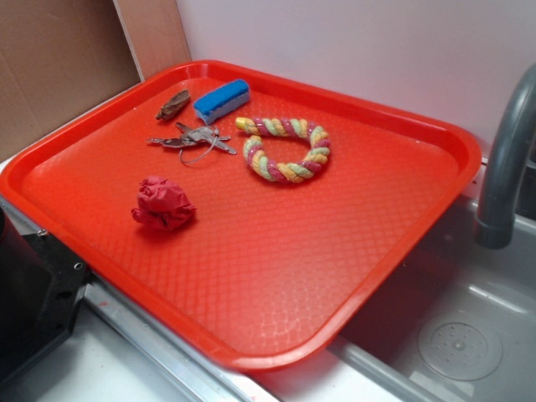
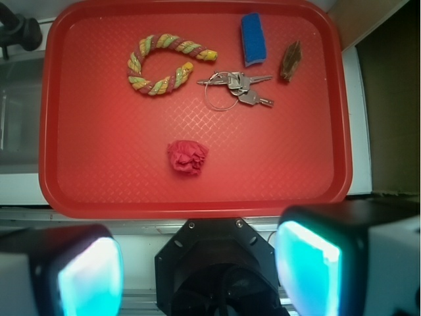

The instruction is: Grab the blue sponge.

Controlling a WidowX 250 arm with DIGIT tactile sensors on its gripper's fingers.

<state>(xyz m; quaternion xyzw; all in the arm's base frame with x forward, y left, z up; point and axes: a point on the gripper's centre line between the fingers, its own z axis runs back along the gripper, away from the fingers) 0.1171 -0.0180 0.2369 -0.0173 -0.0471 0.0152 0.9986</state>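
Observation:
The blue sponge lies at the far end of the red tray, beside a bunch of keys. It is a small bright-blue block with a paler layer along one long side. In the wrist view my gripper hangs high above the tray's near edge, open, its two glowing pads wide apart with nothing between them. The gripper's fingers do not show in the exterior view.
On the tray also lie a coloured rope ring, a crumpled red cloth and a small brown piece. A grey faucet and sink stand to the right. The robot's black base sits before the tray.

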